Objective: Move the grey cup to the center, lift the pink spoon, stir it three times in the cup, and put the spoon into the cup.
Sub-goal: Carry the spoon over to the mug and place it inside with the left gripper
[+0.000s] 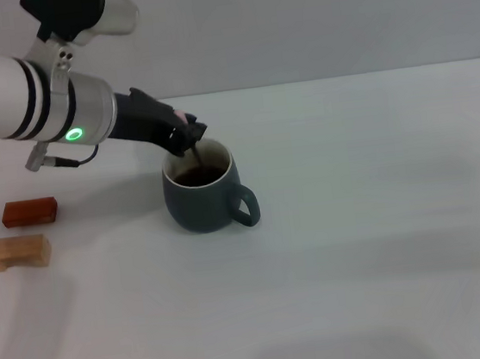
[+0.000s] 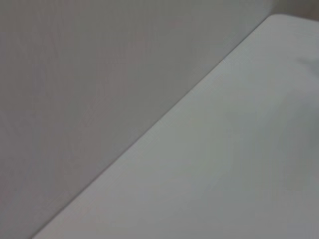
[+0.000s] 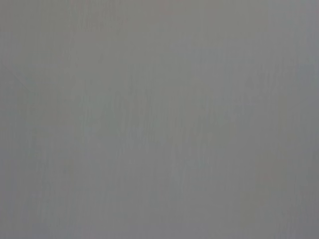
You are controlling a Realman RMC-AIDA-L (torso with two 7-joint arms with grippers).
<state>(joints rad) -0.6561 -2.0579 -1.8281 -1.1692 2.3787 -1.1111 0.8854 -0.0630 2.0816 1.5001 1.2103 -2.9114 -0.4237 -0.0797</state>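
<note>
We are looking down from the head view at a white tabletop point(image 1: 386, 241), and we are using the grey cup point(image 1: 203, 199) as our landmark. The cup is standing upright near the middle of the tabletop, its loop handle pointing toward the robot's right, with dark liquid showing inside its pale rim. The left claw point(image 1: 190, 136) is reaching in from the left on a white arm with a green light glowing on its wrist, and it is hovering just above the cup's far-left rim. Its dark fingers are clamped together on the pink spoon point(image 1: 194, 150); only a sliver of pink handle is showing at the fingers, and the thin stem is slanting down into the cup, its lower end dipping into the dark liquid. Well to the left of the cup, a small red block point(image 1: 29, 212) is lying flat, and a tan wooden block point(image 1: 19, 251) is lying just in front of it, nearer the robot. The left wrist view is showing only bare tabletop edge and wall. We are not seeing the right claw anywhere.
</note>
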